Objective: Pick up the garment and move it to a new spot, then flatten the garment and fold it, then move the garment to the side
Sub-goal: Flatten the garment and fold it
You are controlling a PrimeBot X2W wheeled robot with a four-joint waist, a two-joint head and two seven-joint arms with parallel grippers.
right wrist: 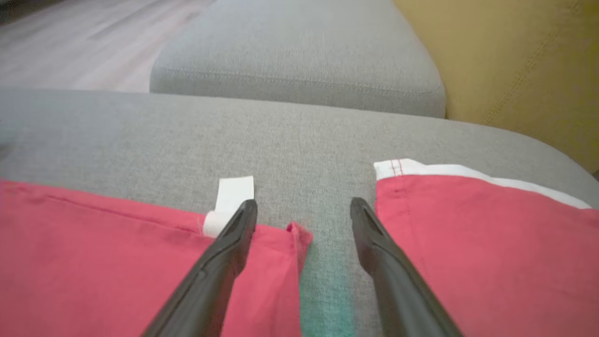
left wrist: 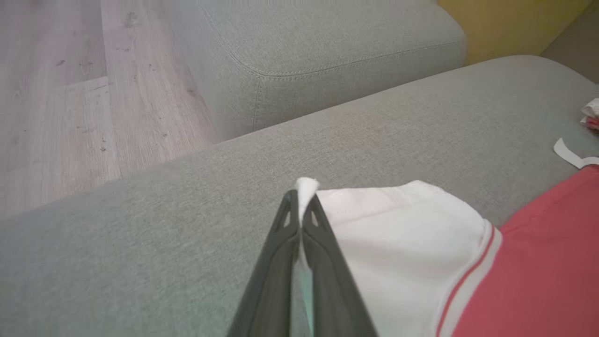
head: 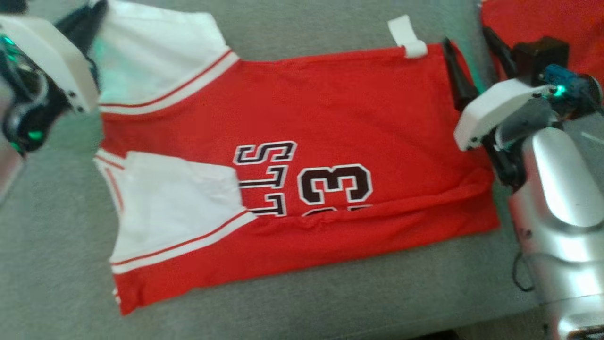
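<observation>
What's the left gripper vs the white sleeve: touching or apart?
Touching. Left wrist view shows the left gripper shut on the white sleeve, cloth pinched between its tips.

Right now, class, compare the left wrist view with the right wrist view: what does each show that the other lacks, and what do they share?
Left wrist view: the left gripper shut on the white shoulder panel of the red-and-white fabric jersey. Right wrist view: the open right gripper straddling the jersey's red corner, and a second red cloth with white trim. Shared: the grey fabric sofa cushion, the jersey's red body, its white label strip.
</observation>
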